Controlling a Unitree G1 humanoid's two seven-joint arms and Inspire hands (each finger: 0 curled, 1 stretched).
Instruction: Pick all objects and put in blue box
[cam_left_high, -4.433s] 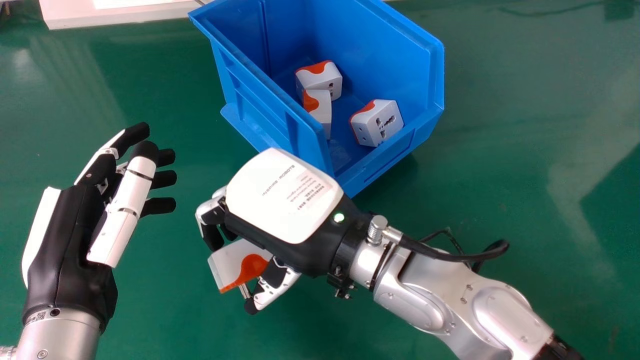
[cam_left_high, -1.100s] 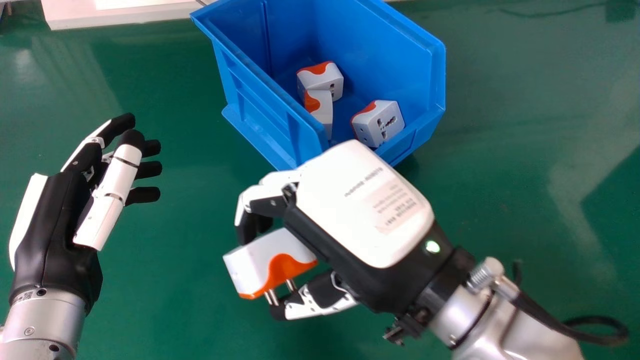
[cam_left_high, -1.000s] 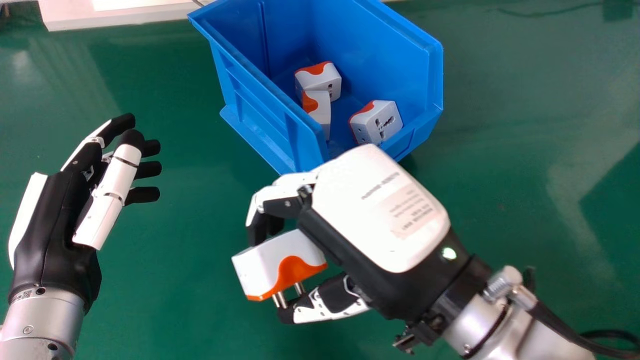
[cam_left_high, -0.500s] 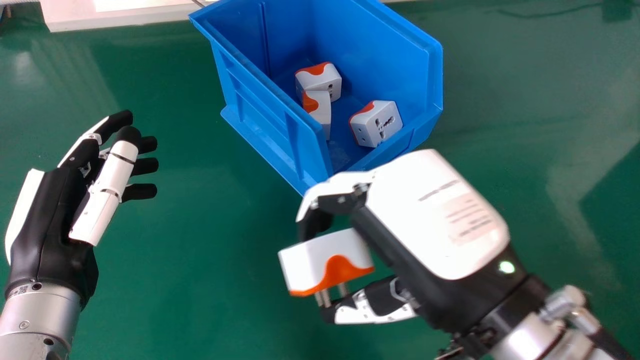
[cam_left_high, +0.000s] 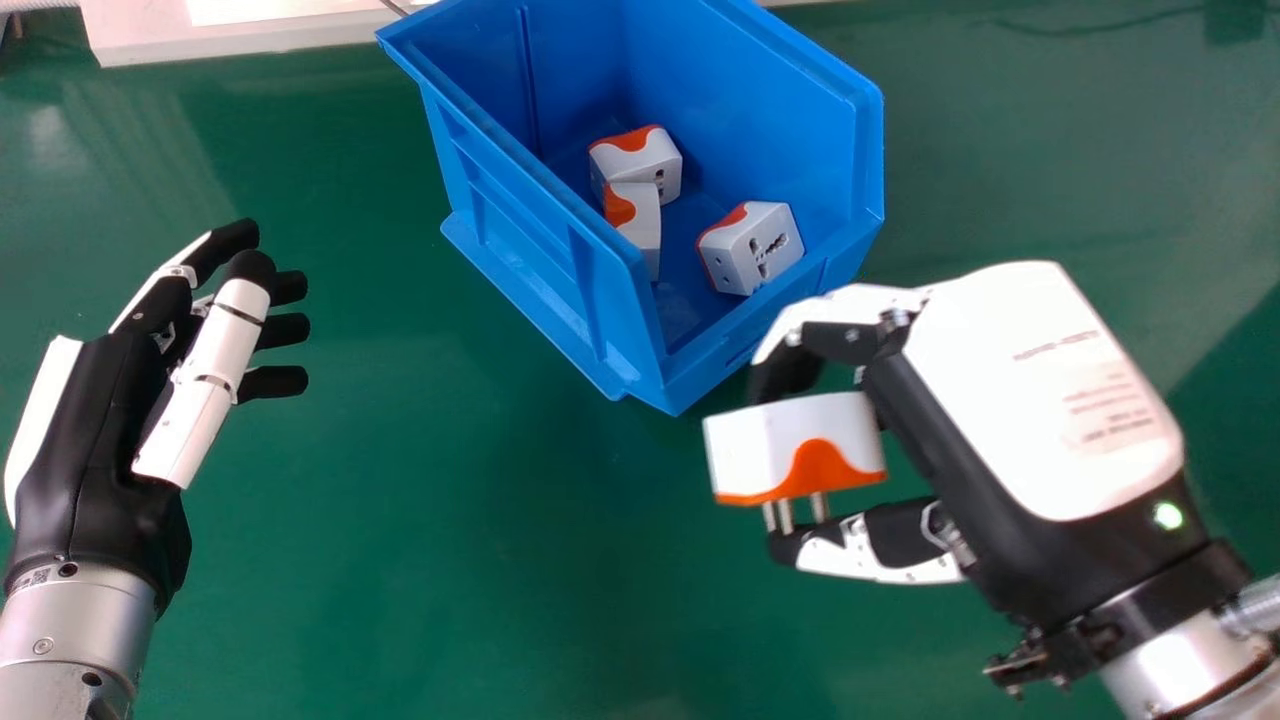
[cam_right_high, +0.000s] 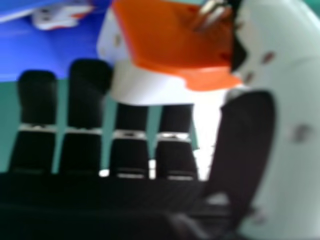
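My right hand (cam_left_high: 1030, 400) is at the right of the head view, its fingers and thumb pinching a white and orange plug adapter (cam_left_high: 790, 445) whose metal pins point down at the thumb. Adapter and hand are in front of the blue box (cam_left_high: 610, 370), outside it. In the right hand view the hand (cam_right_high: 245, 145) grips the adapter (cam_right_high: 170, 45). Inside the box lie three more adapters: one at the back (cam_left_high: 650, 160), one against it (cam_left_high: 640, 215) and one nearer the front (cam_left_high: 755, 248). At the left edge, my left hand (cam_left_high: 110, 440) has relaxed, lightly bent fingers and holds nothing.
The green table (cam_left_high: 450, 560) carries the box and extends all round it. A white panel (cam_left_high: 240, 35) stands at the back left. In the right hand view, part of the blue box (cam_right_high: 30, 55) shows behind the fingers.
My right hand has moved rightward with the adapter, lately a little toward the back too, uncovering the box's front corner. The left hand has drifted slightly left. The adapters in the box have stayed put.
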